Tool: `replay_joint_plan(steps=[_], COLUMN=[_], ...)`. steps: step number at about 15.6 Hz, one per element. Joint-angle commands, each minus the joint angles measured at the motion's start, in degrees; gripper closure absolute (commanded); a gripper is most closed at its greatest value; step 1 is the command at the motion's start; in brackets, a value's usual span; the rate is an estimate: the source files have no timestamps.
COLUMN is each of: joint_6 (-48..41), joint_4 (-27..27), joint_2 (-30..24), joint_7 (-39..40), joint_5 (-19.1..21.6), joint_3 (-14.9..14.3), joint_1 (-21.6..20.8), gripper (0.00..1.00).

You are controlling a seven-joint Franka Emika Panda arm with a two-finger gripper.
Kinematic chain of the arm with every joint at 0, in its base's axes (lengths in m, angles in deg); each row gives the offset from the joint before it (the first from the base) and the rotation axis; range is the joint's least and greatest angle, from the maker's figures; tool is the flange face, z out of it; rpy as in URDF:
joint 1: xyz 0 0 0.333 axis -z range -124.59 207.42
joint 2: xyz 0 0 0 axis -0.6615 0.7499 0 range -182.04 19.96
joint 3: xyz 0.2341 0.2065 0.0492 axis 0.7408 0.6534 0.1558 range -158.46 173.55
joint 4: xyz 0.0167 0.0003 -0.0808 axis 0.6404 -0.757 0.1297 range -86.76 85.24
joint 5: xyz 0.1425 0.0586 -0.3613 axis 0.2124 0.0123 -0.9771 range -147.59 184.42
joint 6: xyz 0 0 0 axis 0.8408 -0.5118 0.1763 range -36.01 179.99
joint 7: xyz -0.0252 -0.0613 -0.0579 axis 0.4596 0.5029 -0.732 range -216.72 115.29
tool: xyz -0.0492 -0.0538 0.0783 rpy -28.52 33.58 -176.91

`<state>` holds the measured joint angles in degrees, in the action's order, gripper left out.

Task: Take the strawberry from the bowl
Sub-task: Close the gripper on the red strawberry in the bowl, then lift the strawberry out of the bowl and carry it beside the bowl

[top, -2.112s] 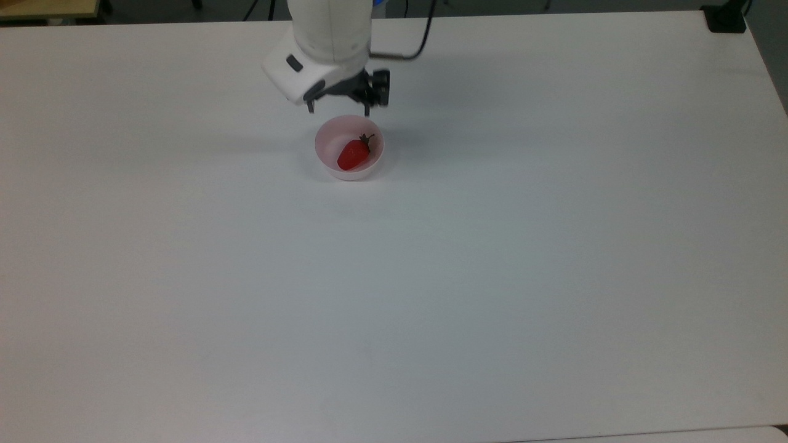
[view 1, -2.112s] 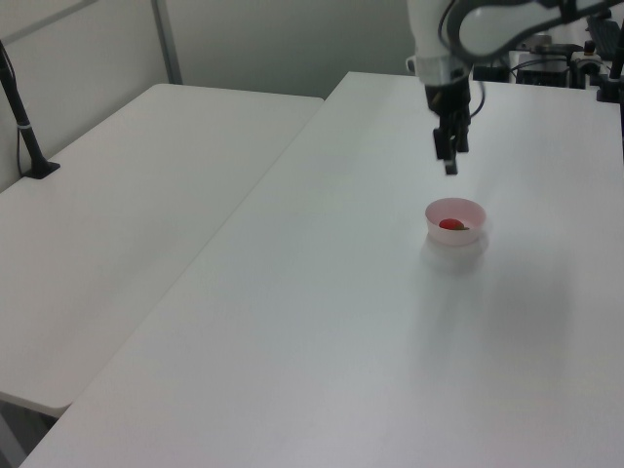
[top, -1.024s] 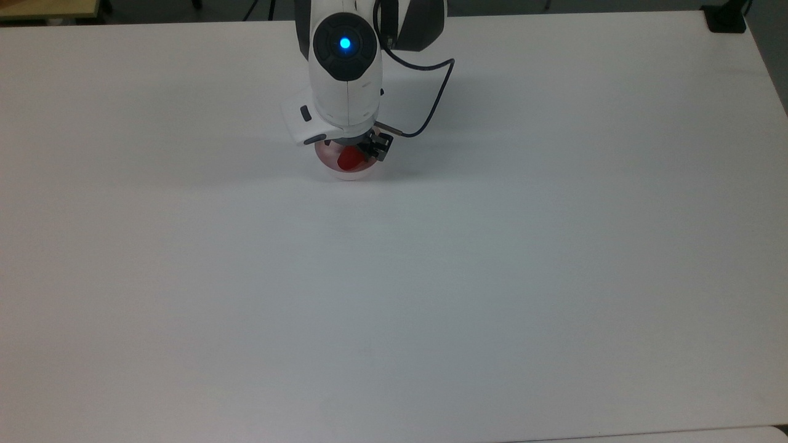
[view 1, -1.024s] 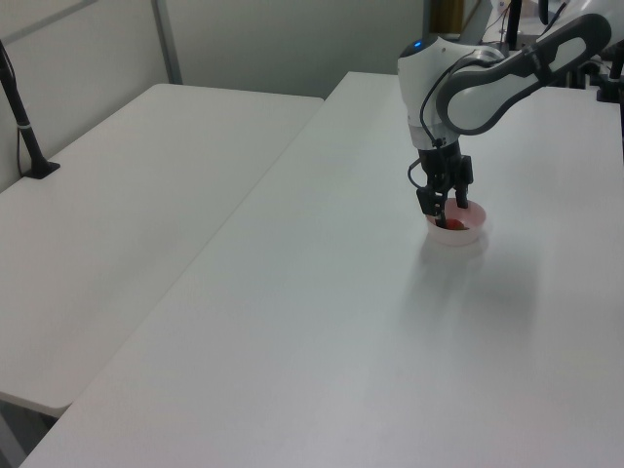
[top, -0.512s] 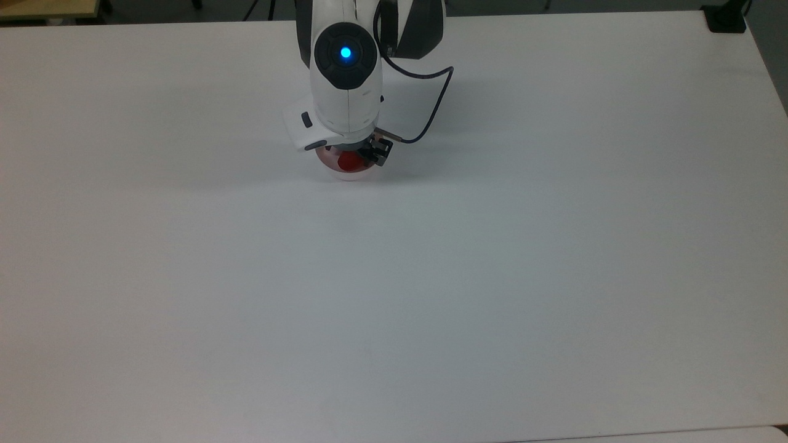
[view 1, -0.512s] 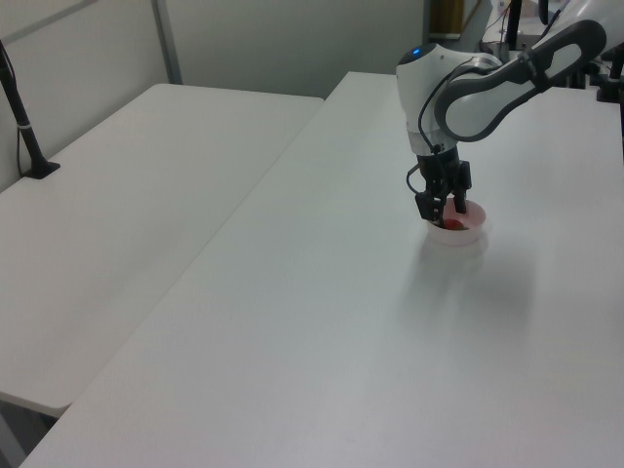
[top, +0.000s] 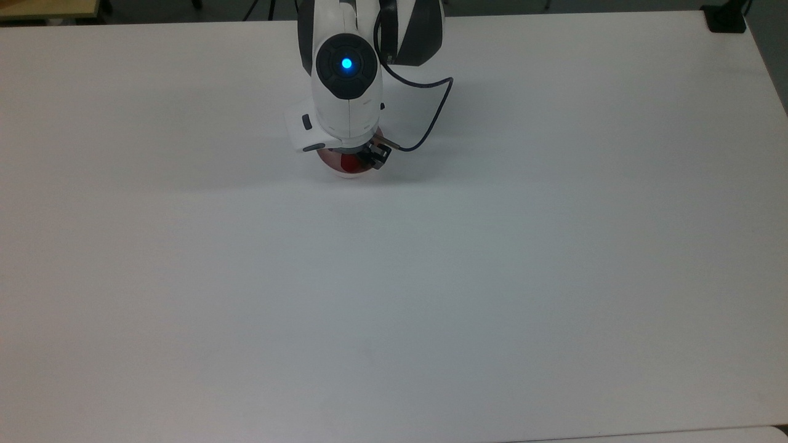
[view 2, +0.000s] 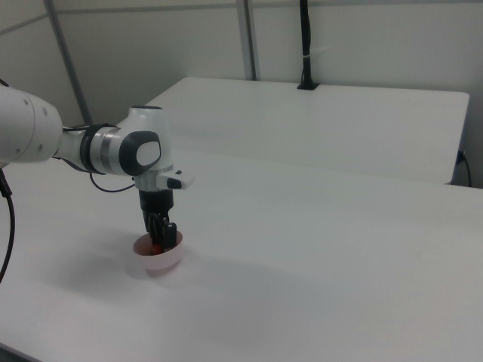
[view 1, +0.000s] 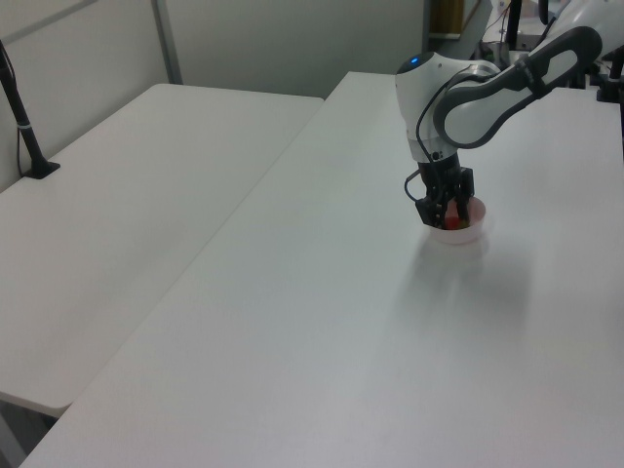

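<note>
In the right view, the pale pink bowl (view 2: 158,256) sits on the white table (view 2: 317,256), with the red strawberry (view 2: 155,243) inside it. The gripper (view 2: 161,232) reaches down into the bowl, its fingers either side of the strawberry; whether they grip it cannot be told. Behind it stands a second table (view 2: 339,121).

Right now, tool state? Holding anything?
Tool: down inside the bowl at the strawberry; partly open and closing; any grasp cannot be told.
</note>
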<state>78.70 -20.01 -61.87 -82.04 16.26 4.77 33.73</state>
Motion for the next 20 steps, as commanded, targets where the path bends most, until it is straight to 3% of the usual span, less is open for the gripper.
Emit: replay_joint_plan(steps=[1,9,13,16,18,20], joint_6=[0.9,-7.4,-8.0,-7.1,-7.1,-5.7], joint_4=[-1.5,1.3,4.8,7.5,11.9,14.5], joint_2=[-1.8,-5.9,-6.7,-5.7,-1.5,1.9], joint_7=[-0.4,6.9,16.6,26.5,33.8,36.3], joint_5=[0.7,0.7,0.7,0.2,0.0,-0.1], joint_3=[0.0,0.0,0.0,0.0,0.0,0.0], joint_1=[0.3,1.6,2.8,6.1,9.8,12.5], gripper=[0.62,0.61,0.61,0.61,0.61,0.60])
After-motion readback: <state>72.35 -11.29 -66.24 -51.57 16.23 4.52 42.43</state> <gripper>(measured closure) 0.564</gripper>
